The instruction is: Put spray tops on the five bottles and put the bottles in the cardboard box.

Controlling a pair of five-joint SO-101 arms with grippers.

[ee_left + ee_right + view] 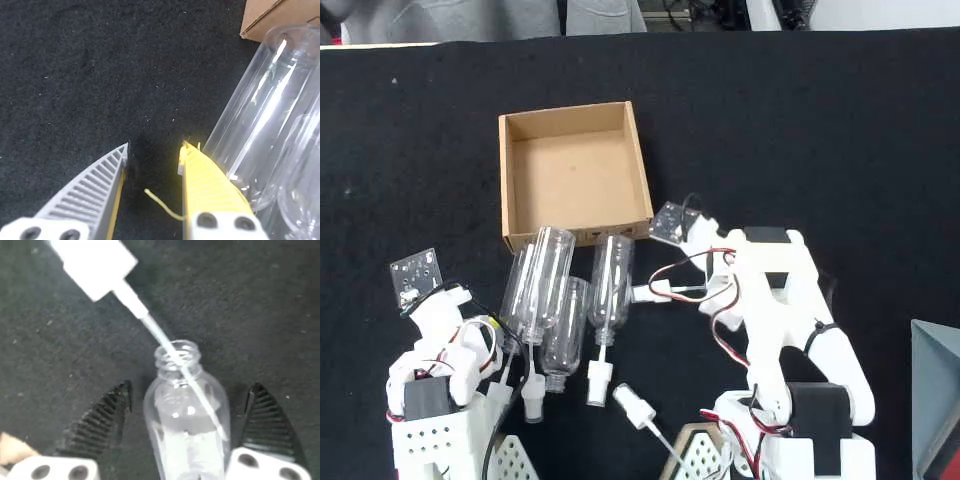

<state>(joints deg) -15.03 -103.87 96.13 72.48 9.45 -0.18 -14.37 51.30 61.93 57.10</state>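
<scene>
Clear plastic bottles (548, 275) lie clustered sideways beside the open brown cardboard box (570, 180). A white spray top (635, 408) lies loose nearby.

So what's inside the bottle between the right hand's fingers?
A spray top's thin tube runs through the neck into the bottle; its head sits outside. The bottle's base is out of view at the right hand.

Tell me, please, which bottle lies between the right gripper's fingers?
The rightmost bottle, between the open fingers of the right gripper; its spray top sits off the neck, just the tube inside.
</scene>
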